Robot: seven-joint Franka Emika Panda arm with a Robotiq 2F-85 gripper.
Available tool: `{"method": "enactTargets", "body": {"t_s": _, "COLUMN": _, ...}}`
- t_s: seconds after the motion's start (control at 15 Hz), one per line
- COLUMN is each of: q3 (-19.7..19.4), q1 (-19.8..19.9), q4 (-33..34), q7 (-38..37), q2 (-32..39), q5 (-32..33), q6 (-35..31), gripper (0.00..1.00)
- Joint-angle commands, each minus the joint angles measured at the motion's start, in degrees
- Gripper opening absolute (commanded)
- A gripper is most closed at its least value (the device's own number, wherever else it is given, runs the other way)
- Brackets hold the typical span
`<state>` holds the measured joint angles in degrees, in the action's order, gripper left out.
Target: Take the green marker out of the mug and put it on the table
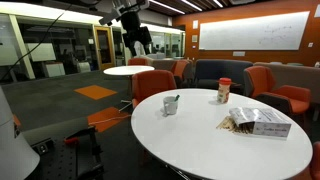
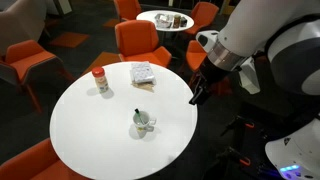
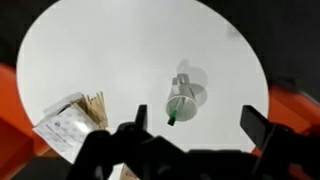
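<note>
Currently, across my wrist view: flat white cardboard box (image 3: 68, 128), sharp-cornered, near my approach line, could get clipped; small white cylindrical mug (image 3: 187, 95), smooth, light-looking, liable to tip or drag if I lift off-axis; thin dark-green marker (image 3: 176, 112), leaning inside that mug, slick barrel may slip my pinch; black two-finger gripper (image 3: 196, 118), fingers spread wide, empty, well apart from the mug above the round matte white table (image 3: 80, 50).

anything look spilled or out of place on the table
Only the box near the edge of the table: thin pale sticks fan out of its open end, as if partly spilled. The mug stands upright with the green marker in it, and the red-lidded jar is upright too.
</note>
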<state>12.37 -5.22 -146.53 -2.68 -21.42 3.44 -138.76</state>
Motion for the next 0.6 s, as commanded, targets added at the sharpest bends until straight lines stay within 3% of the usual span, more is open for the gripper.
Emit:
{"method": "enactTargets", "body": {"t_s": 0.0, "q3": -1.0, "q1": -1.0, "q4": 0.1, "q7": -0.4, "q2": 0.1, "q5": 0.5, "q6": 0.2, "gripper": 1.0}}
{"method": "enactTargets", "body": {"t_s": 0.53, "q3": -0.9, "q1": 0.5, "q4": 2.8, "q7": -2.4, "q2": 6.3, "q5": 1.9, "q6": -3.7, "gripper": 1.0}}
